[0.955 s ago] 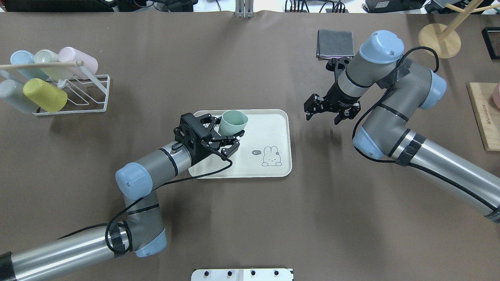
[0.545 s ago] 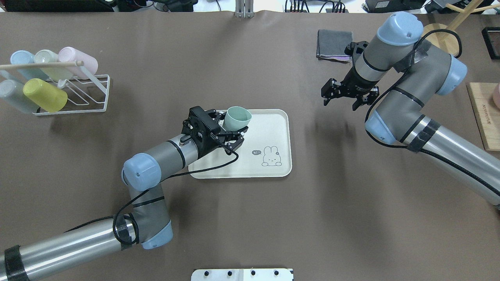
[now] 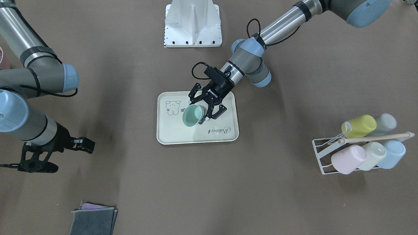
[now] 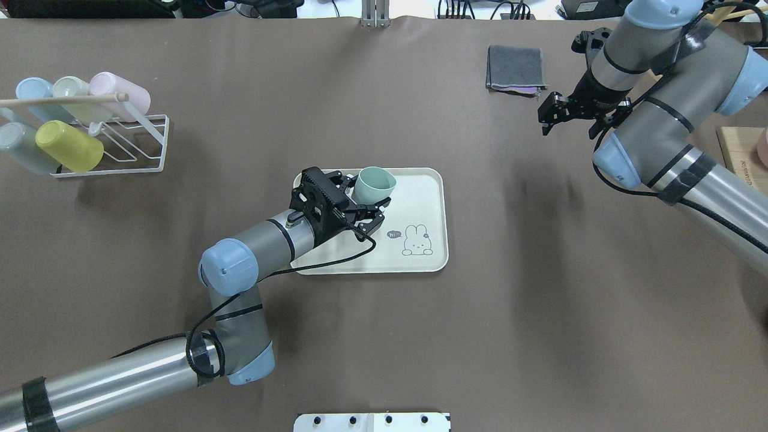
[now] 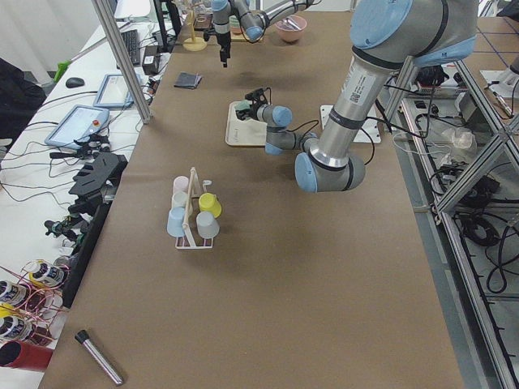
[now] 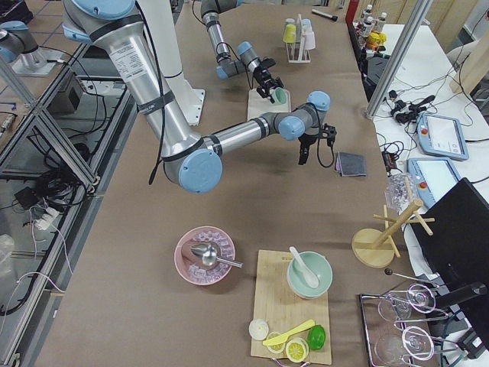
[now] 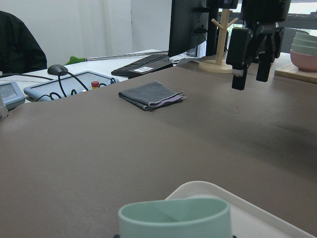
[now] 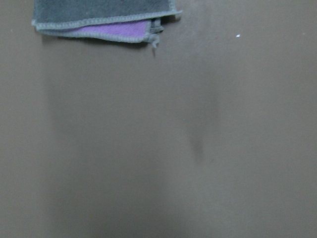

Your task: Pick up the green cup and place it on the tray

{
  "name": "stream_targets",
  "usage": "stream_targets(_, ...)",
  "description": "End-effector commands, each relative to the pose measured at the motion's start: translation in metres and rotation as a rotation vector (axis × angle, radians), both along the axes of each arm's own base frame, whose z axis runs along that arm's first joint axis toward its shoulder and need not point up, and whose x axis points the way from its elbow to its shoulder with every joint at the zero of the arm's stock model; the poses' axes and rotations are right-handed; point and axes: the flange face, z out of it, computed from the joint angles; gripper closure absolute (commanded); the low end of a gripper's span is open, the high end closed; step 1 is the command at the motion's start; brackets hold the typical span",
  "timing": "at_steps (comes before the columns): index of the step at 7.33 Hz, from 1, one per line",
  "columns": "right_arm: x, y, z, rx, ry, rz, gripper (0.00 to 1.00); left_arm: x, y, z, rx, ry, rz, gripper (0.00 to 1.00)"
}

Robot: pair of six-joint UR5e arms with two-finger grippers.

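The green cup is a mint tumbler, held tilted between the fingers of my left gripper over the far-middle part of the cream tray. In the front-facing view the cup hangs over the tray with its mouth up and outward. I cannot tell whether its base touches the tray. In the left wrist view its rim fills the bottom edge. My right gripper is open and empty, high over the table's far right, beside a folded grey cloth.
A white wire rack with several pastel cups, one yellow-green, stands at the far left. A wooden board and a wooden stand sit at the right edge. A white base plate is at the front edge.
My left gripper has carried the green cup rightward, further over the tray. My right arm has pulled back up and to the right, toward the grey cloth.
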Motion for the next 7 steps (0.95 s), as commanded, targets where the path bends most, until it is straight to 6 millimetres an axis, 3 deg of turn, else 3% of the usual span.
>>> stream_targets(1, 0.045, 0.004, 0.021, 0.029, 0.021, -0.017, 0.0, 0.0, 0.012, 0.009, 0.009, 0.024, 0.013, 0.65)
stream_targets(4, 0.079, 0.017, 0.025, 0.08, 0.053, -0.101, 0.0, -0.001, 0.017, 0.008, 0.021, 0.05, 0.014, 0.41)
stream_targets(6, 0.132, 0.031, 0.062, 0.112, 0.066, -0.129, 0.0, -0.001, 0.016, 0.008, 0.043, 0.033, 0.006, 0.23)
stream_targets(7, 0.168, 0.041, 0.089, 0.105, 0.074, -0.135, 0.0, -0.001, 0.016, 0.008, 0.076, 0.007, -0.003, 0.09)
